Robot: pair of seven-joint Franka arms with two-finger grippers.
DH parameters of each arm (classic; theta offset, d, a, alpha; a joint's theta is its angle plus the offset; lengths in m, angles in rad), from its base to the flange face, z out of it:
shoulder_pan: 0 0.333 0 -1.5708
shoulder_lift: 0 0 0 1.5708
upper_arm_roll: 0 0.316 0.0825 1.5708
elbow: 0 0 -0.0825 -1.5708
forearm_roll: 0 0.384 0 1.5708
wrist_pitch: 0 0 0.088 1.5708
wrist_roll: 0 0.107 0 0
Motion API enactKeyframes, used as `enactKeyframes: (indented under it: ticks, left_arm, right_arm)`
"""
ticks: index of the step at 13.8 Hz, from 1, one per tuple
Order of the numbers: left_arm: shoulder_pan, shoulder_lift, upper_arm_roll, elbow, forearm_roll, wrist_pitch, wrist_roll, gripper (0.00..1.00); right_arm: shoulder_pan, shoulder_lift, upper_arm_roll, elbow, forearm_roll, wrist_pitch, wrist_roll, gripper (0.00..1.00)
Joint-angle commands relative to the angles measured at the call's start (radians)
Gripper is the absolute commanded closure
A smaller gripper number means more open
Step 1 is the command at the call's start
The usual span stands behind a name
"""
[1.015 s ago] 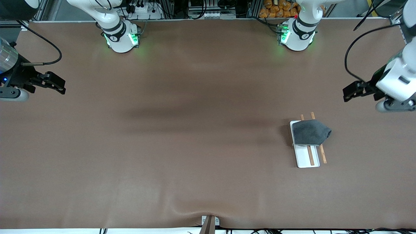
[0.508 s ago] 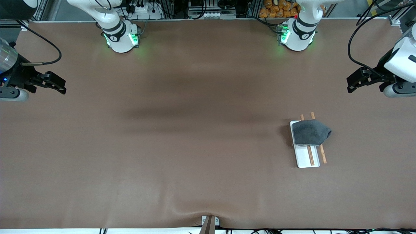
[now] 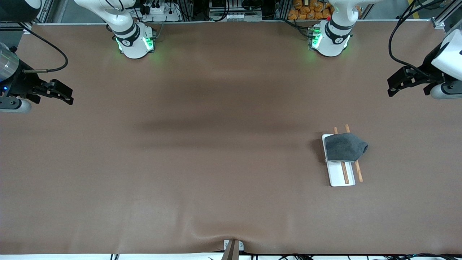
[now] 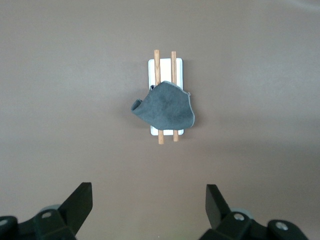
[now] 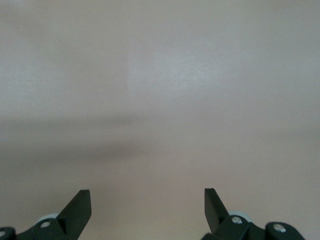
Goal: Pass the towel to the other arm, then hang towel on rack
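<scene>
towel: the towel (image 3: 345,147) lies draped over the two wooden bars of the rack (image 3: 339,173), in the lower right part of the front view; dark grey side up, one corner hanging past the bar toward the left arm's end of the table. in the left wrist view the towel (image 4: 165,109) sits across both rails, rack (image 4: 165,67) base showing above it.
left gripper: left gripper (image 3: 397,82) at the right edge of the front view, up in the air over bare table, jaws spread wide, nothing between them; well apart from the towel.
right gripper: right gripper (image 3: 59,94) at the left edge of the front view, jaws likewise spread and empty; this arm waits. its wrist view shows only bare table (image 5: 160,100).
done: by the look of it, hand-over and hanging are both finished; cloth rests on the rack unaided.
left to do: nothing obvious; at most both arms park.
risk: cloth sits off-centre, may slip if bumped.
</scene>
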Motion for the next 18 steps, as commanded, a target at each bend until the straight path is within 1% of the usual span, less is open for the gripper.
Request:
enactKeyframes:
  ticks: [1,4,6,8,9,18]
  left_arm:
    - [-0.003,-0.039,0.011,-0.044,-0.022,-0.004,0.010,0.00]
    - [-0.087,-0.046,0.128,-0.050,-0.022,-0.004,0.017,0.00]
    - [-0.100,-0.043,0.139,-0.044,-0.020,-0.002,0.019,0.00]
    - [-0.139,-0.039,0.171,-0.041,-0.014,-0.004,0.019,0.00]
    - [-0.143,-0.039,0.180,-0.039,-0.014,-0.004,0.020,0.00]
    - [-0.173,-0.031,0.205,-0.033,-0.008,-0.004,0.016,0.00]
  right_arm:
    - [-0.012,0.009,0.002,0.020,0.021,-0.014,-0.012,0.00]
    - [-0.013,0.009,0.002,0.020,0.021,-0.014,-0.015,0.00]
    - [-0.012,0.009,0.002,0.020,0.022,-0.014,-0.016,0.00]
    - [-0.013,0.009,0.002,0.020,0.022,-0.014,-0.016,0.00]
    - [-0.012,0.009,0.002,0.020,0.022,-0.014,-0.016,0.00]
    - [-0.016,0.009,0.002,0.020,0.022,-0.014,-0.018,0.00]
